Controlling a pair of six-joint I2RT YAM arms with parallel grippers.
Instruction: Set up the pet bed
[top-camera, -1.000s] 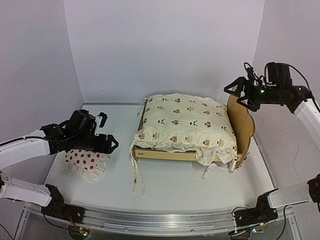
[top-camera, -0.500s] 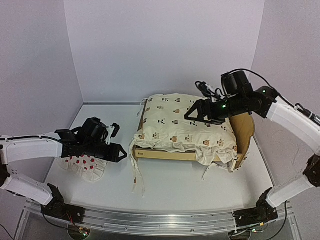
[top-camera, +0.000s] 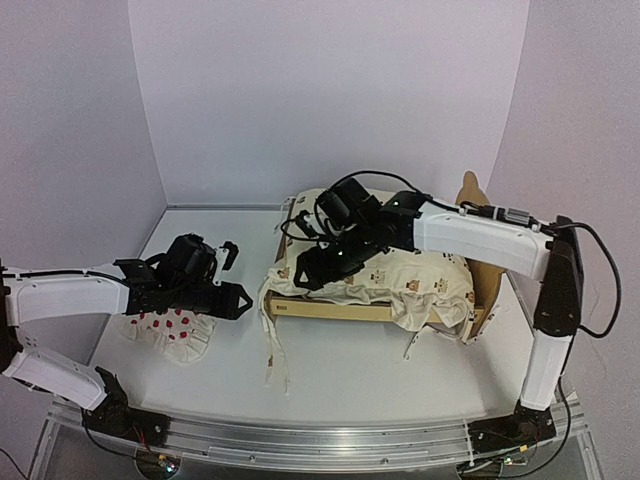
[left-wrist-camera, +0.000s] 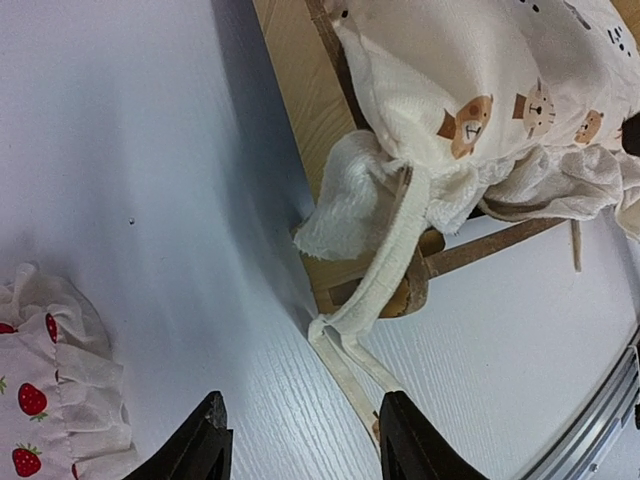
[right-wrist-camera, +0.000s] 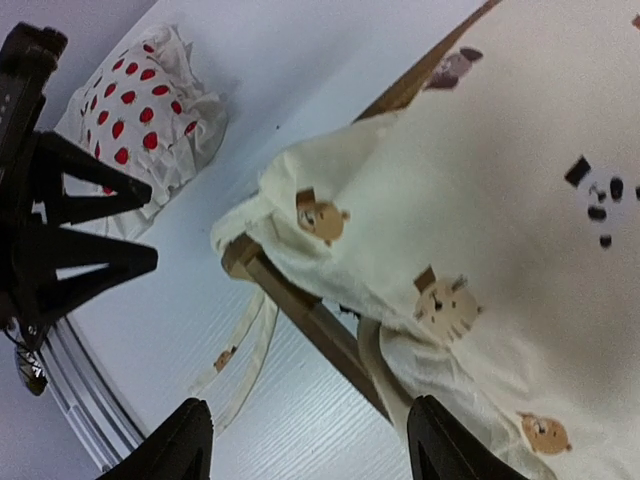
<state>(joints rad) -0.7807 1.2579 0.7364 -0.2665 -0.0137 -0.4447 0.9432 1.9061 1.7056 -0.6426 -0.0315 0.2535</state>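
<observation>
Plywood pet bed (top-camera: 330, 310) mid-table, under quilt (top-camera: 420, 272) | left gripper (top-camera: 236, 298) agape, empty, between pillow (top-camera: 165, 325) and bed | right gripper (top-camera: 303, 273) agape, empty, over quilt's near-left corner | pinch hem only, lift clear of bed, avoid dangling ties (top-camera: 270, 345)

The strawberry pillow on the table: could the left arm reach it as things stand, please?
Probably yes. The left gripper hangs open right beside the pillow, with only bare table between them, so a short move sideways looks enough.
</observation>
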